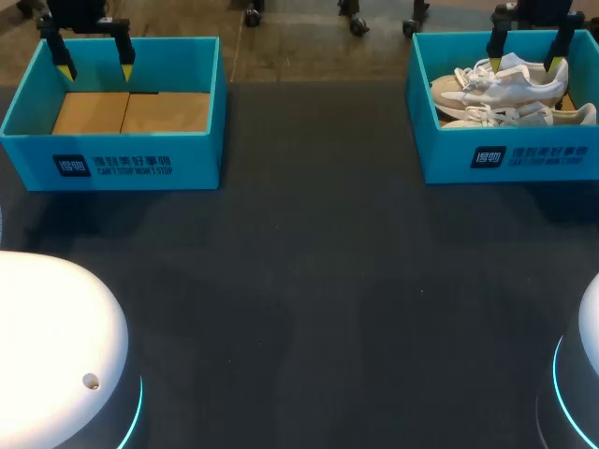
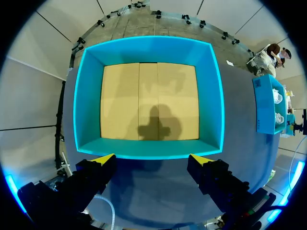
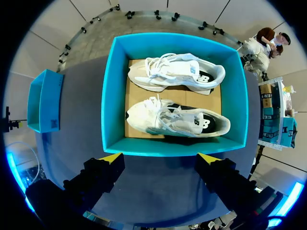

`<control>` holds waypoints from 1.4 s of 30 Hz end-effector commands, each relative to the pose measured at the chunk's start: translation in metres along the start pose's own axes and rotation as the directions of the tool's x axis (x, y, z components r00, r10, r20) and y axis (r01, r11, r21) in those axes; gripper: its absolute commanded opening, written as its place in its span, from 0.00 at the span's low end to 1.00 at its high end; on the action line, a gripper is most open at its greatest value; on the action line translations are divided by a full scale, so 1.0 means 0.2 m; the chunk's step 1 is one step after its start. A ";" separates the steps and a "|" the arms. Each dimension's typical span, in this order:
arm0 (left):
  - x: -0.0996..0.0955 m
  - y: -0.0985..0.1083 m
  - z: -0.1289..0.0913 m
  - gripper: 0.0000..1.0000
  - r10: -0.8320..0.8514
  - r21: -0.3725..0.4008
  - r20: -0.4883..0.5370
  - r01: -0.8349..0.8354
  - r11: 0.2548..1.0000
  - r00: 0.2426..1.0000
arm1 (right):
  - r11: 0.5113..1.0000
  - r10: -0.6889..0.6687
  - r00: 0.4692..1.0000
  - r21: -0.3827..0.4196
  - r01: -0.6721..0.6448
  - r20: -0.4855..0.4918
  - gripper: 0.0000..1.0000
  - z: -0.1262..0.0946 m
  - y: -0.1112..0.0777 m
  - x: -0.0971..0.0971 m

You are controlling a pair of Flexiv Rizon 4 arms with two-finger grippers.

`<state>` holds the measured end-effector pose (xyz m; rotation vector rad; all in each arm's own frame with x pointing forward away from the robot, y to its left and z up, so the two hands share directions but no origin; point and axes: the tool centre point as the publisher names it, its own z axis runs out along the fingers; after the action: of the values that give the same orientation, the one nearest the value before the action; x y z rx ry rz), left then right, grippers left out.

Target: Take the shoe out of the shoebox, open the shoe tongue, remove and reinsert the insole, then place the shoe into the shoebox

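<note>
Overhead, my right pincer [image 1: 525, 64] hangs wide open, gripping nothing, above the right shoebox [image 1: 505, 154] at two o'clock on the worktop [image 1: 309, 281]. Two white shoes [image 3: 177, 120] lie side by side inside it, toes toward nine o'clock, each close to a long wall, with a strip of cardboard floor between them. My left pincer [image 1: 95, 70], equally spread and holding nothing, hangs above the left shoebox [image 1: 112, 154] at ten o'clock, whose cardboard floor shows wall to wall. Dark worktop runs between the boxes.
</note>
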<state>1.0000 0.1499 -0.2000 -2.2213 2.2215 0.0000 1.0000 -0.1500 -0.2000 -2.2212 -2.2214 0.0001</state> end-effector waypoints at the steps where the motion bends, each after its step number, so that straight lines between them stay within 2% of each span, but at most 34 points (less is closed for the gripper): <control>1: 0.00 0.00 0.00 1.00 0.000 0.000 0.000 0.000 1.000 1.000 | 1.000 0.000 1.000 0.000 0.000 0.000 1.00 0.00 0.00 0.00; 20: 0.00 0.00 0.00 1.00 0.000 0.000 0.000 0.000 1.000 1.000 | 1.000 0.000 1.000 0.000 0.000 0.000 1.00 0.00 0.00 0.00; 24: 0.00 0.00 0.00 1.00 0.000 0.000 0.000 0.000 1.000 1.000 | 1.000 0.003 1.000 -0.026 -0.002 0.008 1.00 0.01 0.00 -0.07; 31: 0.00 0.00 0.00 1.00 0.000 0.000 0.000 0.000 1.000 1.000 | 0.999 0.018 1.000 -0.050 -0.018 0.000 1.00 0.05 0.00 -0.25; 36: 0.00 0.00 0.00 1.00 0.000 0.000 0.000 0.000 1.000 1.000 | 0.998 -0.011 1.000 -0.062 0.012 0.022 1.00 0.11 0.01 -0.33; 42: 0.00 0.00 0.00 1.00 0.000 0.000 0.000 0.000 1.000 1.000 | 0.998 0.048 0.998 -0.051 -0.047 0.034 1.00 0.21 0.05 -0.47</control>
<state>1.0000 0.1500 -0.2000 -2.2215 2.2215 -0.0001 1.0044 -0.2344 -0.2320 -2.3205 -2.2214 -0.0091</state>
